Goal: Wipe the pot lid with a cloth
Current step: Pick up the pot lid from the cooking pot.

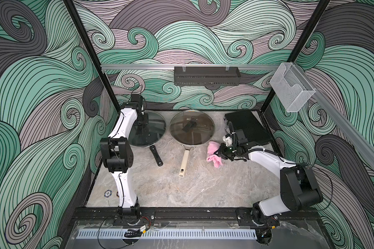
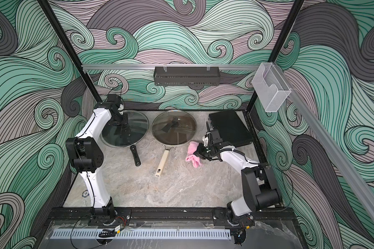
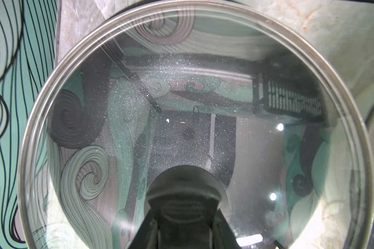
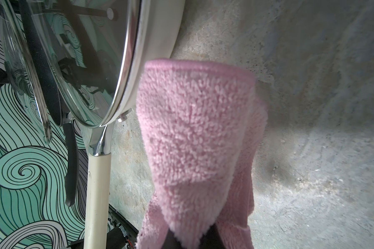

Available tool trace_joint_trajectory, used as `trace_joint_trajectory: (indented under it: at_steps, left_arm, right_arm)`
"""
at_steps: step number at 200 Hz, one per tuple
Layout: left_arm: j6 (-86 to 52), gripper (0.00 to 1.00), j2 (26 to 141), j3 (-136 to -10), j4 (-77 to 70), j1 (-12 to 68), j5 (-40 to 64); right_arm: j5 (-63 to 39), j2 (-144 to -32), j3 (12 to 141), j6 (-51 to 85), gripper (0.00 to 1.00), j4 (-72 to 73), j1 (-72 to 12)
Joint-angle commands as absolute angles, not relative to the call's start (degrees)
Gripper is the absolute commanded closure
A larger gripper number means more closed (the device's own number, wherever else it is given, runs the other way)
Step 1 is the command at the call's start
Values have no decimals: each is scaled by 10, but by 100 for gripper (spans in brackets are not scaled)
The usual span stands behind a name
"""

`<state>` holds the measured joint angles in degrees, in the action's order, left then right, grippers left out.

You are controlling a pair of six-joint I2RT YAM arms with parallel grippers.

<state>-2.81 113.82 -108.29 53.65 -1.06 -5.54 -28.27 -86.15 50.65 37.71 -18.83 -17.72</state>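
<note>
Two robot arms poised to wipe a glass pot lid: one grips the lid, the other holds a pink cloth.

The left gripper (image 1: 143, 124) is clenched on the black handle of the pot lid (image 1: 154, 129), which sits over a black-handled pan (image 1: 157, 155) near the far left corner of the table (image 1: 181, 189). Pale specks dot the glass in the left wrist view. The right gripper (image 1: 221, 152) is clamped on the bunched cloth (image 1: 213, 154), low a little right of the table's centre, just beside a second lidded pan (image 1: 192, 129) with a cream handle. Wiping seems not yet begun. Next, the cloth probably has to cross over that pan and press onto the held lid.
</note>
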Motion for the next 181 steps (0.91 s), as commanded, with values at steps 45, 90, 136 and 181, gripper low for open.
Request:
trace_joint_trajectory:
  at_steps: [45, 90, 136, 181]
  left_arm:
    - [18, 100, 1056, -1060, 446, -15, -24]
    - [4, 100, 1043, -1062, 444, -15, -15]
    - [0, 100, 1006, -1063, 452, -16, 38]
    - [-23, 100, 956, -1059, 473, -16, 92]
  right_arm:
    - [-282, -847, 500, 382, 100, -174, -182]
    - [-281, -841, 498, 383, 100, -175, -183]
    - [-288, -826, 503, 376, 100, -175, -184]
    - [-288, -780, 503, 364, 100, -179, -184]
